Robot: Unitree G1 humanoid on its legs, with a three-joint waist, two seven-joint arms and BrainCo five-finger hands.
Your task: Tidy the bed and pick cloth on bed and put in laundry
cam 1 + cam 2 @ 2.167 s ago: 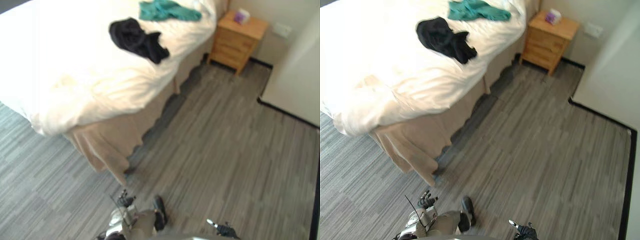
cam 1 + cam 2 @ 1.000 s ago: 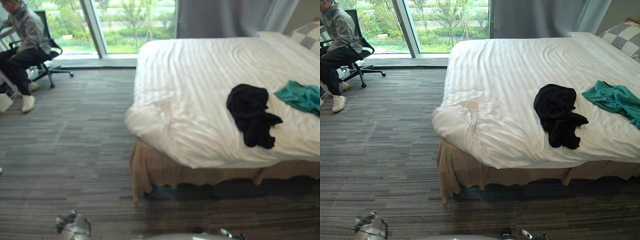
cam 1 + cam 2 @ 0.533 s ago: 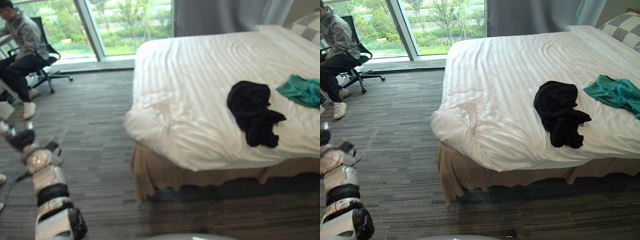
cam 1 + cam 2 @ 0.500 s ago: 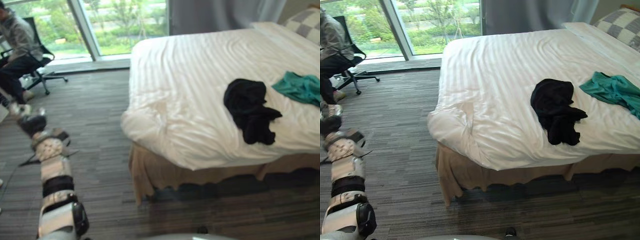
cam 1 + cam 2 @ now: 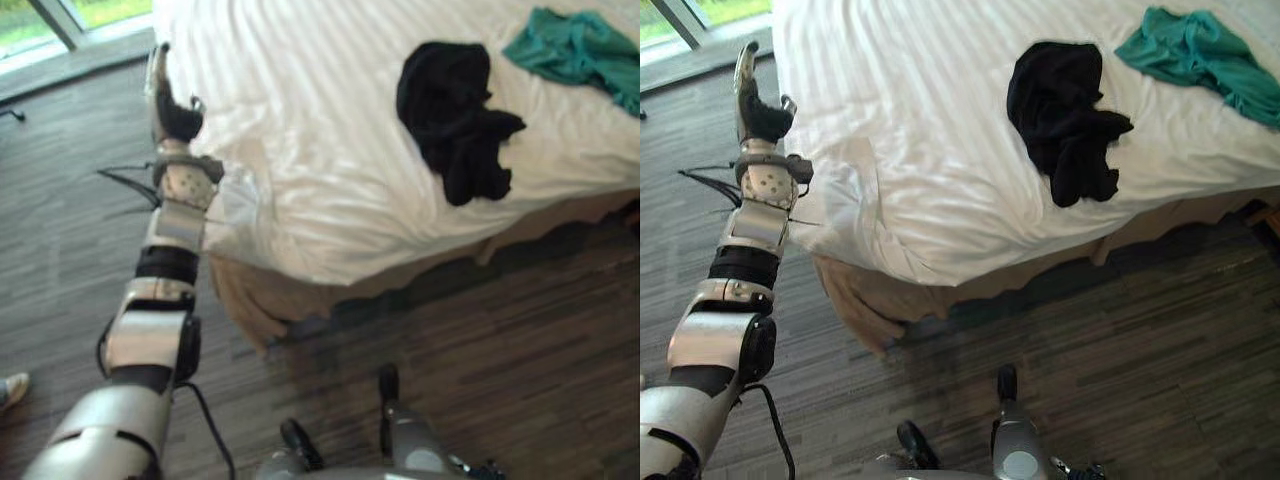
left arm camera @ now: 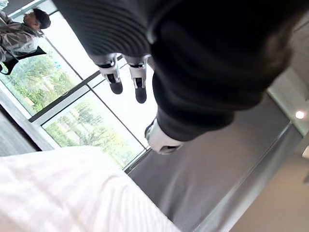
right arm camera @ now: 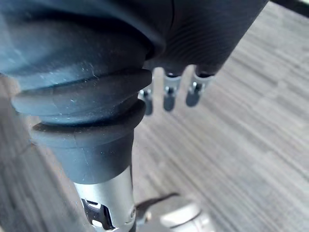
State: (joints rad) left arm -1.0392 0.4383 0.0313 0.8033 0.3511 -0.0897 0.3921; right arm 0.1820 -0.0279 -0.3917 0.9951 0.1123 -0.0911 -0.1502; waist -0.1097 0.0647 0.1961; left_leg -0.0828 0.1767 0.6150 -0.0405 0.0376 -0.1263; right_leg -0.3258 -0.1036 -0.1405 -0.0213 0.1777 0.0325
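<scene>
Two cloths on the bed (image 5: 300, 90): black cloth (image 5: 445, 110) crumpled near the edge, teal cloth (image 5: 570, 45) beyond. Likely soft, light, so grab a bunched fold. Left hand (image 5: 762, 118) up beside the corner, fingers straight, empty; right hand (image 7: 166, 92) relaxed.

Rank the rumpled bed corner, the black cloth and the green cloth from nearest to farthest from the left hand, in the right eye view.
1. Rumpled bed corner, just beside the left hand.
2. Black cloth, mid-bed, further right.
3. Green cloth, at the far right.
</scene>
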